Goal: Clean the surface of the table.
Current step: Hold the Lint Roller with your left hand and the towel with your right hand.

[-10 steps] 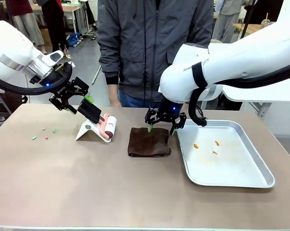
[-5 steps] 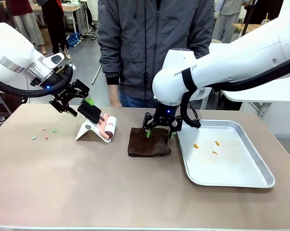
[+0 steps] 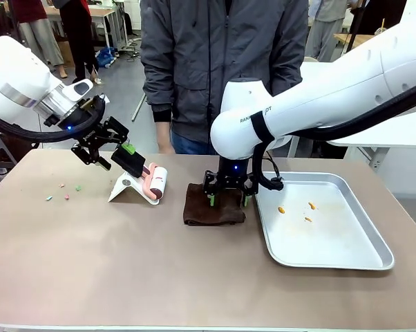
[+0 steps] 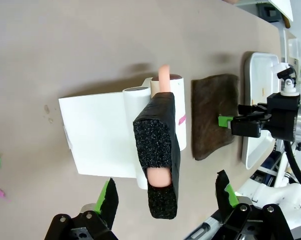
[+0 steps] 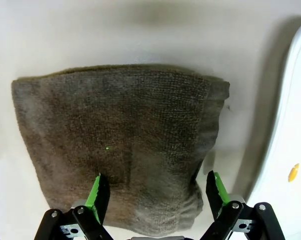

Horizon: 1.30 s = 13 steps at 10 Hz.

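front: my left pincer (image 3: pixel 121 153) gapes at ten o'clock over the table (image 3: pixel 125 263), my right pincer (image 3: pixel 229 200) gapes over the cloth (image 3: pixel 211 211); left wrist: it stands open astride the roller handle (image 4: pixel 158 145); right wrist: tray (image 5: pixel 290 125) at three o'clock.

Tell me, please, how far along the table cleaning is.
Only partly done, seemingly: orange crumbs lie in the tray. In hand: right gripper hovers open over the brown cloth; left gripper open around the lint roller handle; nothing gripped. Left: coloured scraps on the table.
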Available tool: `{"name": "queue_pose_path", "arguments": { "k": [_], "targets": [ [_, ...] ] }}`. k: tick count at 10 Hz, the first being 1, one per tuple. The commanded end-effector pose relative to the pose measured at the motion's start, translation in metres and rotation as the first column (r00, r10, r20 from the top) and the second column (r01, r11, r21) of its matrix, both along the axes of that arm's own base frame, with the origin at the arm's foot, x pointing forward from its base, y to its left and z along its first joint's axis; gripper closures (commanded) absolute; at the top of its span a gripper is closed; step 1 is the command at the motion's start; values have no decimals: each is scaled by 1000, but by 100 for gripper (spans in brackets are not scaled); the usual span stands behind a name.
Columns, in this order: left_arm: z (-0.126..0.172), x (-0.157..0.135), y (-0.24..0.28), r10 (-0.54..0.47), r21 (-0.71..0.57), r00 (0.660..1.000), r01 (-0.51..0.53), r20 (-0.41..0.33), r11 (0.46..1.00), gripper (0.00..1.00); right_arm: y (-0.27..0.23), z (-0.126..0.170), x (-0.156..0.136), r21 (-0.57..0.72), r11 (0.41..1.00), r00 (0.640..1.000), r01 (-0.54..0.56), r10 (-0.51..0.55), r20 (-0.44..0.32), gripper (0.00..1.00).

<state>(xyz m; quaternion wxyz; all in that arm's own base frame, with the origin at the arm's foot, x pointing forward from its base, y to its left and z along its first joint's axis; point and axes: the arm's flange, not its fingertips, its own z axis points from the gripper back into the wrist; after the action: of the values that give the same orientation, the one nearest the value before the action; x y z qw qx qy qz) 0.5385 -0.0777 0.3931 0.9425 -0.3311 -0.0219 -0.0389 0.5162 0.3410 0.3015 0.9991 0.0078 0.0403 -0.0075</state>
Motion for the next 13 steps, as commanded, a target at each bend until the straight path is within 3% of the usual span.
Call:
{"name": "queue_pose_path", "arguments": {
  "k": [1,4,5,6,7,8,9,10,11,12,13],
  "targets": [
    [-1,-2,3,-8,4,1000,8,-10,1000,0,5,2,3,-54,998,999,36,-35,23,0],
    [-2,-1,1,0,5,1000,0,-13,1000,0,5,1,3,-57,997,999,50,-49,25,0],
    [-2,-1,1,4,12,1000,-4,-15,1000,33,4,1,3,-53,997,998,56,-55,26,0],
    [-2,0,1,11,21,1000,-10,-19,1000,57,4,1,3,-53,997,998,57,-56,25,60],
    [-3,1,1,14,16,1000,-14,-18,1000,90,4,1,3,-49,997,998,52,-51,24,60],
    [-3,0,2,18,7,1000,-18,-10,1000,100,4,1,2,-48,998,999,48,-47,24,100],
    [-3,1,2,59,1,998,-59,14,998,100,5,1,2,-49,998,999,45,-44,25,61],
    [-3,2,2,67,5,998,-67,21,998,100,4,1,3,-53,998,999,43,-42,23,100],
    [-3,2,2,68,11,997,-68,21,998,94,4,1,3,-54,998,999,42,-41,21,100],
    [-3,2,2,71,14,997,-71,24,997,100,4,1,2,-55,998,999,40,-39,19,100],
    [-3,3,2,70,11,997,-70,27,997,100,4,1,2,-55,998,999,38,-37,18,100]
  ]
}}
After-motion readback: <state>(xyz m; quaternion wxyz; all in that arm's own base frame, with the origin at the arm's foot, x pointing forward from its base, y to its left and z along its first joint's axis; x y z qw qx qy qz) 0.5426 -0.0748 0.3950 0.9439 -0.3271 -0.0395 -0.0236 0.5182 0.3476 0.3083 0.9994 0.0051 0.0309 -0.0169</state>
